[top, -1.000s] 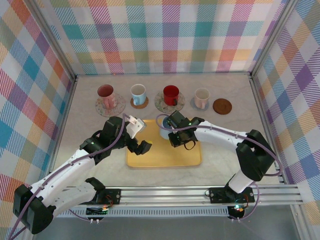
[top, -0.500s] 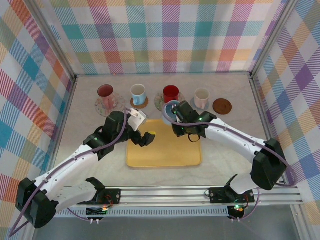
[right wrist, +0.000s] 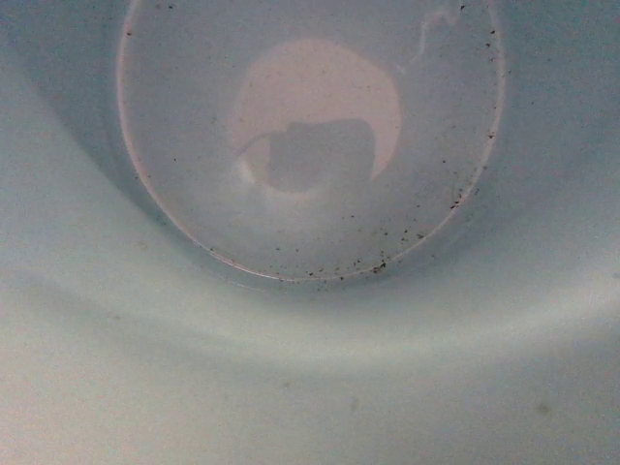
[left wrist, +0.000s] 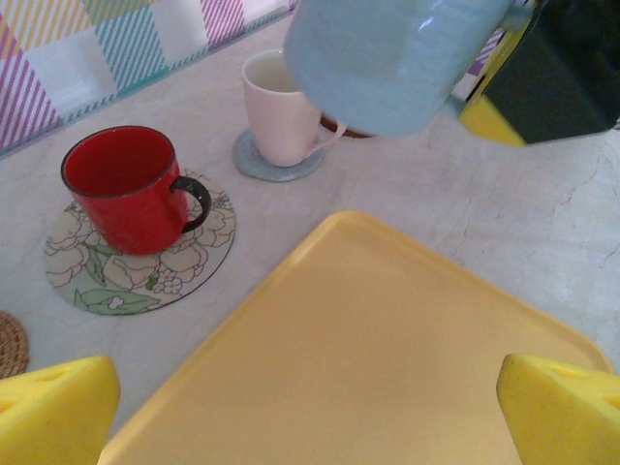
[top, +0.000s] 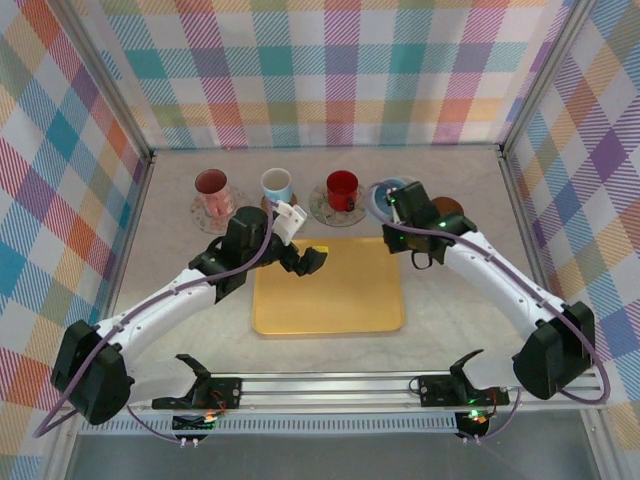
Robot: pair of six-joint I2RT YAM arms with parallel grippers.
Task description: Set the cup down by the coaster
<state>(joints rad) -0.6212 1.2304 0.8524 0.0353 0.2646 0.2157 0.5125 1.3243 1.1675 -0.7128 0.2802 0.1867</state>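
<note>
Plaid-walled and pale-topped, the test cell's marbled surface carries a back row of cups on coasters. The right arm's fingers are clamped on the rim of a light-blue cup and hold it aloft at the upper right of the overhead frame, just beside the bare brown coaster. A second earlier the cup was at the top edge of the yellow tray. It has since been swung up and to the right, past the red mug. The left arm's fingers, spread wide and empty, hover over the tray. With the carry apparently near its end, setting the cup down on the coaster looks to be what remains.
</note>
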